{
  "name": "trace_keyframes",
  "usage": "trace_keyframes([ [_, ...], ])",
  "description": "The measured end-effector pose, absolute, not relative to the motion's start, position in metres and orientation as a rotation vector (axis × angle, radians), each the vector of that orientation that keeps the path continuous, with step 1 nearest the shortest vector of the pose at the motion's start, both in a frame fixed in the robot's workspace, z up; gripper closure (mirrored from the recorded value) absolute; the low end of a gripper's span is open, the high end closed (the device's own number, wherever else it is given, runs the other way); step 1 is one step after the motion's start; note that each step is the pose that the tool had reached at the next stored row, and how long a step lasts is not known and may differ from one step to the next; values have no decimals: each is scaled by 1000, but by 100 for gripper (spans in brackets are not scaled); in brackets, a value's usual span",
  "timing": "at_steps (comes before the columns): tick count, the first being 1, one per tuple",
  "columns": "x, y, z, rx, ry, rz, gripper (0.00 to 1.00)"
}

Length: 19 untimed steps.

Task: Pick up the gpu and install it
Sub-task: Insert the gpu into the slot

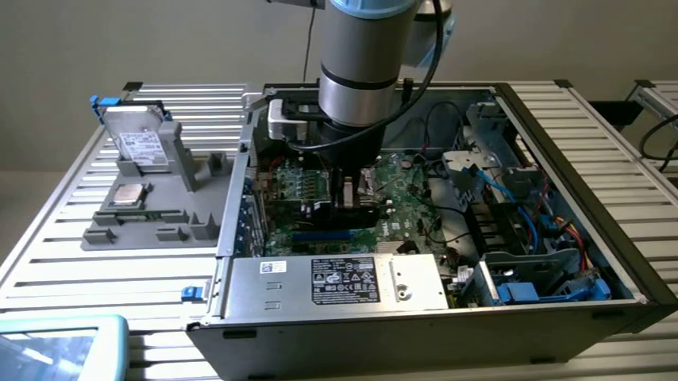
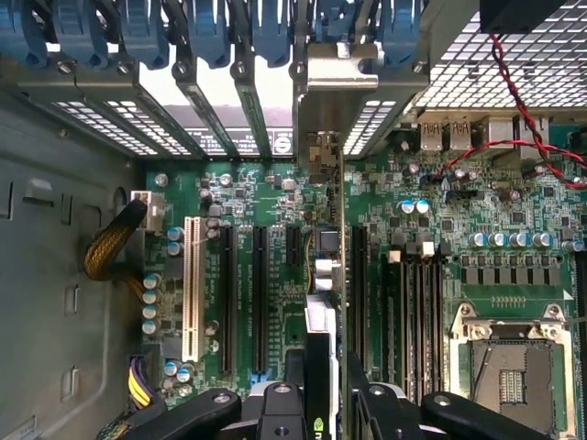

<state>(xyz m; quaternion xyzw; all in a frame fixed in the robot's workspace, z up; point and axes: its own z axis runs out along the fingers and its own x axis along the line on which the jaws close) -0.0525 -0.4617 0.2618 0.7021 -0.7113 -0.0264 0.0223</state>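
You get dim soft light; arm (image 1: 366,55) shades motherboard (image 1: 408,186), backlight glares through rear slot vents (image 2: 211,128) beside the gpu (image 2: 321,316).

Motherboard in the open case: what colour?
Green flat motherboard circuit board, clearest in the wrist view.

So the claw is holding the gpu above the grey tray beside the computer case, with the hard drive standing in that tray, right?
Not quite. The claw holds the gpu inside the open computer case, above the motherboard, not above the grey tray beside it; the exterior view shows this. The hard drive does stand in that tray.
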Motion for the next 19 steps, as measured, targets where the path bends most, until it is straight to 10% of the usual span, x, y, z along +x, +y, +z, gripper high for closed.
trace_keyframes([
  [19,-53,-461,257,2173,-2202,-79,73],
])
